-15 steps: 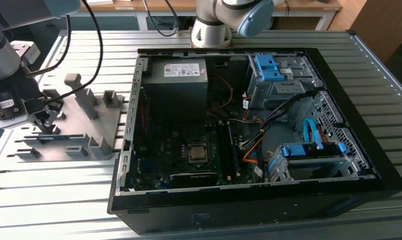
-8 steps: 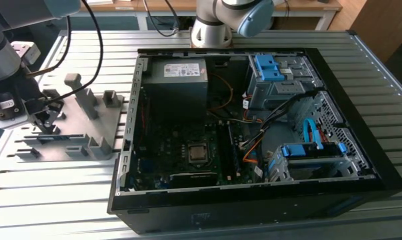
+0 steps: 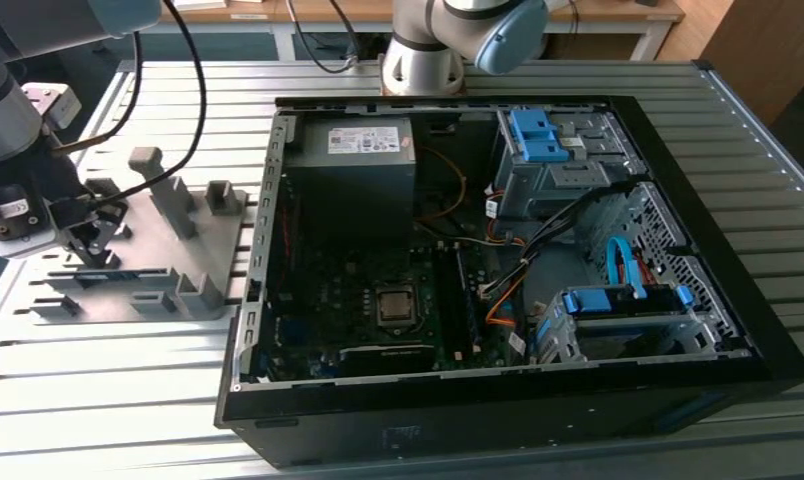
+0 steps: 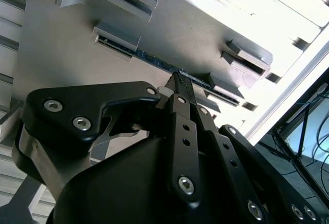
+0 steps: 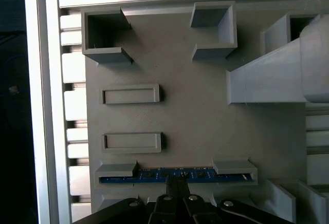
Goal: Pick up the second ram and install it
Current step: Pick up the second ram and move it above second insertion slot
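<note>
Presently, in the exterior view, the gripper (image 3: pixel 105 258) stands low over the grey holder (image 3: pixel 195 285) at that view's left, well apart from the open case (image 3: pixel 509 385). The ram (image 3: pixel 135 271) shows as a thin blue strip in the holder, directly beneath the gripper. Installation is judged not begun.

In the second wrist view, the gripper (image 4: pixel 180 78) has its fingers drawn nearly together, the tips closing on the ram (image 4: pixel 154 60) near mid-length. The ram stands on edge, each end seated in one of the blocks (image 4: pixel 115 41). The hold appears to take the upper edge alone.

In the first wrist view, the ram (image 5: pixel 149 174) spans the two blocks (image 5: pixel 117 168), with the gripper (image 5: pixel 175 182) at its middle.

Risks, as judged:
- A shallow hold on so thin an edge may let the ram slip or pivot on lifting.
- Any tilt in the pull could bind the ends in the blocks and drag the holder along.
- A ram carried askew would arrive crooked at the case and could jam, or suffer damage under pressing force.
</note>
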`<state>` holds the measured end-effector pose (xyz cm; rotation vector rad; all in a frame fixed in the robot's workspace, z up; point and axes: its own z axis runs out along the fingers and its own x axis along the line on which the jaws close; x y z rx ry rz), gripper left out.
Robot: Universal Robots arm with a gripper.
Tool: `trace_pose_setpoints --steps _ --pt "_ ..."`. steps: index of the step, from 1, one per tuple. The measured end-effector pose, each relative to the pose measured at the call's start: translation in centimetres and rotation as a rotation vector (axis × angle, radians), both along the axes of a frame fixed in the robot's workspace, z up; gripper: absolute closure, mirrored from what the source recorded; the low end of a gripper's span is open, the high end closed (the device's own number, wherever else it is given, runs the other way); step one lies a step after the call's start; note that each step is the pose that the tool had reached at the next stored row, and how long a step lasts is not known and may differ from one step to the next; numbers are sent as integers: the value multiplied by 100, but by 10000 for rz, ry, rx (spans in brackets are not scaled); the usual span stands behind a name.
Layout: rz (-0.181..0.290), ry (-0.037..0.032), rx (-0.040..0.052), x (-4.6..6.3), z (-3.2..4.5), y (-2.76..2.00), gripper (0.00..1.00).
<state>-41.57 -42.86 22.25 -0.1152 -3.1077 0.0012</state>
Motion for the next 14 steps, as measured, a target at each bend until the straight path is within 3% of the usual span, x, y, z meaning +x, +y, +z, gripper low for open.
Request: trace_pose_setpoints --steps 5,14 --pt "267 -1 0 -1 -1 0 90" --pt "1881 -1 0 -1 -1 0 90"
